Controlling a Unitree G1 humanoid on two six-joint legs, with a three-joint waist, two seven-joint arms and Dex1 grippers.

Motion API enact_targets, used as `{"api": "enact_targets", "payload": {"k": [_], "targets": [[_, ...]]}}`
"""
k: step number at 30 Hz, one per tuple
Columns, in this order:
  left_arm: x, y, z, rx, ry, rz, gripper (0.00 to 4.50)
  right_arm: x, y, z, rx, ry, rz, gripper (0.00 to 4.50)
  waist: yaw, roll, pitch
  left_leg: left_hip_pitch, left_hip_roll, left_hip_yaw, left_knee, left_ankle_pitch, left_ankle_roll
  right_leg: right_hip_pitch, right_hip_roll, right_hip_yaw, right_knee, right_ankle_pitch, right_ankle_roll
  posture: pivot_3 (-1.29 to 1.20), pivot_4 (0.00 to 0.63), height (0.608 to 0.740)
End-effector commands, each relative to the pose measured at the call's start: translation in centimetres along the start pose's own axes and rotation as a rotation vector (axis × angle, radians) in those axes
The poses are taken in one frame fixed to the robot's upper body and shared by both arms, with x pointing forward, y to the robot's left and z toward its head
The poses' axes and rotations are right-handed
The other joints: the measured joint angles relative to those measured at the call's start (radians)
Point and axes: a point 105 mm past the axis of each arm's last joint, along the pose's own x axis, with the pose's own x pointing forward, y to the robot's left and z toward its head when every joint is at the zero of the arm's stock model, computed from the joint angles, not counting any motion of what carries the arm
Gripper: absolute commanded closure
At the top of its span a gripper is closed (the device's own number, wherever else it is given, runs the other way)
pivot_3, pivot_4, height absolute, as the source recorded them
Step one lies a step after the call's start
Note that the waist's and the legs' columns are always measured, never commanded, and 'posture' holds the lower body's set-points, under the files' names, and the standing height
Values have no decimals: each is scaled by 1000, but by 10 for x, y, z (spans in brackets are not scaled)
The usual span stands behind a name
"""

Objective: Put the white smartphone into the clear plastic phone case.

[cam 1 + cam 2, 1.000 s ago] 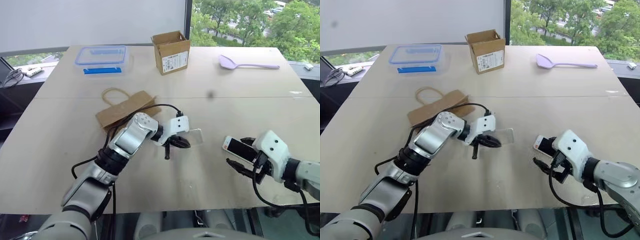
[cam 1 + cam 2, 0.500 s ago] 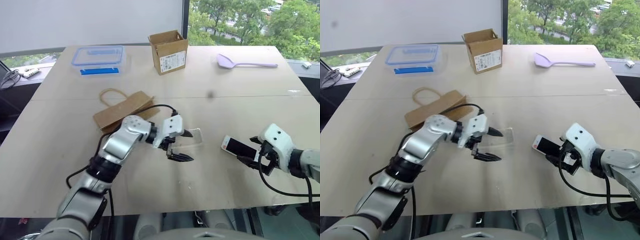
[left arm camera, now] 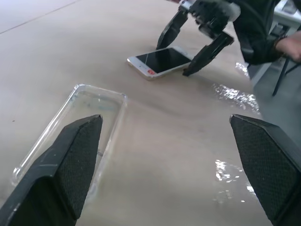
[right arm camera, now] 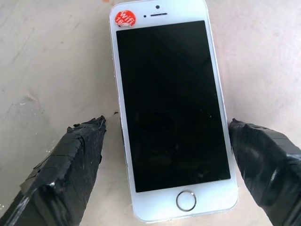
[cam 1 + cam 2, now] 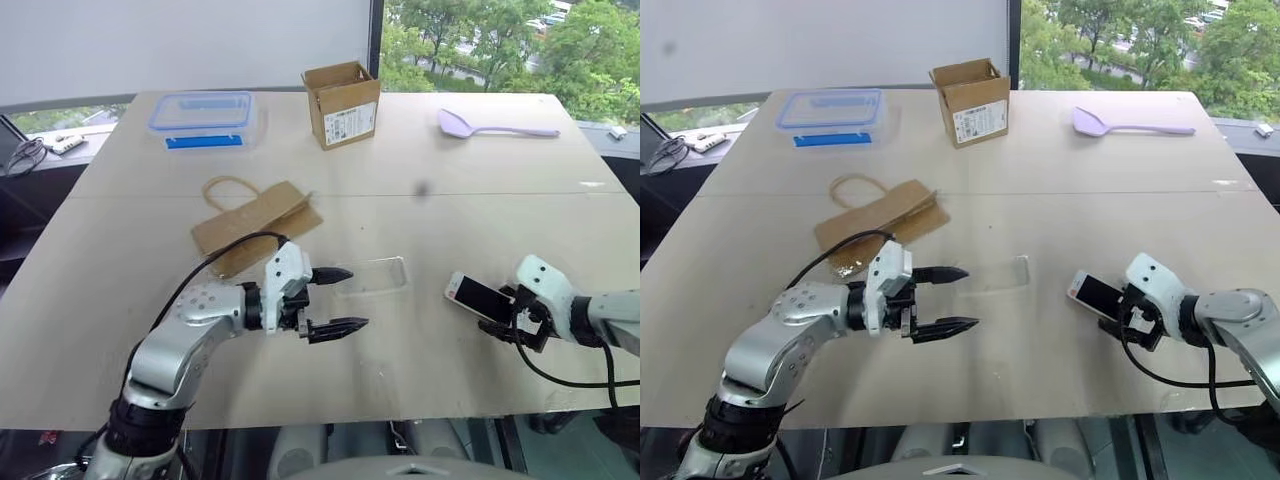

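Phone [image 5: 477, 296] lies screen-up at the frame's lower right, between the spread fingers of the right gripper [image 5: 505, 318], ungripped. Case [image 5: 372, 276], nearly invisible on the table [image 5: 480, 200], lies mid-frame just beyond the left gripper [image 5: 338, 299], whose fingers gape wide, empty.

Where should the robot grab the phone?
Probably by its two long edges, coming from above. The phone lies flat, screen up, on the table, and the right gripper's open fingers already straddle its narrow width.
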Motion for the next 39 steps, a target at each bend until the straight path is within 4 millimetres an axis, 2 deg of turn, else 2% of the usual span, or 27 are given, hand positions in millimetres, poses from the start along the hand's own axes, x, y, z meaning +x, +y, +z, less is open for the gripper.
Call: {"api": "enact_targets", "payload": {"k": [1, 4, 6, 9, 12, 14, 16, 18, 21, 24, 27, 31, 36, 39], "targets": [[-8, -7, 17, 23, -73, -20, 61, 0, -8, -11, 21, 43, -8, 0, 0, 0, 0, 0, 0, 0, 0, 0, 0, 0, 0, 0, 0, 0, 0, 0, 150, 740], [-11, -9, 19, 19, -73, -27, 61, 3, -2, -10, 43, 29, 40, 0, 1, 0, 0, 0, 0, 0, 1, 0, 0, 0, 0, 0, 0, 0, 0, 0, 150, 740], [-12, -9, 17, 31, -63, -17, 0, 7, 2, -13, 51, 37, 57, 537, -1, 0, 0, 1, 0, 0, 1, 0, 0, 1, 0, 0, 1, 0, 0, 0, 150, 740], [-11, -11, 16, 21, -61, -15, 0, 10, 2, -21, 26, 76, 57, 1605, -1, -2, -2, 1, 0, 0, 0, 0, 0, 1, 0, 0, 0, 0, 0, 0, 150, 740], [-10, -12, 15, 13, -63, -10, 0, 9, -3, -25, 7, 80, 33, 1608, -2, -4, -2, 1, 1, 0, 0, 0, 0, 1, 0, 0, 0, 0, 0, 0, 150, 740], [-12, -11, 7, 0, -61, 9, 0, 7, -8, -19, -36, 53, 7, 1609, -2, -4, -3, 1, 1, 0, 0, 0, 0, 1, 0, 0, 0, 0, 0, 0, 150, 740], [-15, -8, -2, -27, -69, 41, 0, 3, -7, -1, -88, -28, 16, 1611, -3, -4, -3, 1, 1, 0, 0, 0, 0, 1, 0, 0, 0, 0, 0, 0, 150, 740], [-20, -7, -14, -39, -55, 58, 0, -2, -2, 28, -135, -131, 46, 1616, -4, -3, -2, 1, 1, 1, 0, 0, 0, 0, 0, 1, 0, 0, 0, 0, 150, 740], [-26, -10, -36, -56, -30, 62, 0, -5, 1, 59, -210, -199, 73, 1660, -9, 1, 0, 1, 1, 2, 0, 0, 0, -1, 0, 2, 1, 0, 0, 0, 150, 740], [-29, -6, -44, -60, -17, 71, 0, 6, 3, 80, -346, -187, 82, 1695, -13, 5, 3, 1, 2, 4, 0, 0, 0, -3, 1, 3, 1, 0, 0, 0, 150, 740], [-32, -3, -47, -47, -4, 75, 0, 23, 11, 105, -403, -214, 126, 1696, -6, 5, 3, 1, 2, 2, -1, 0, 0, -4, 1, 1, 1, 0, 0, 0, 150, 740], [-32, -1, -46, -33, 2, 85, 0, 37, 18, 122, -473, -211, 160, 1696, 0, 5, 4, -2, 2, 3, -2, 0, 0, -5, 0, 1, 0, 2, -4, 0, 150, 740], [-34, -1, -50, -21, -15, 117, 0, 55, 38, 146, -588, -211, 239, 1696, -7, 5, 5, -3, 2, 5, -2, 0, 0, -5, -2, 2, -1, 2, -4, 0, 150, 740], [-41, 3, -53, -6, -17, 150, 0, 60, 44, 150, -636, -204, 269, 1696, -7, 5, 5, -1, 2, 4, -3, 0, 0, -5, 0, 1, 0, 2, -4, 0, 150, 740]]}}
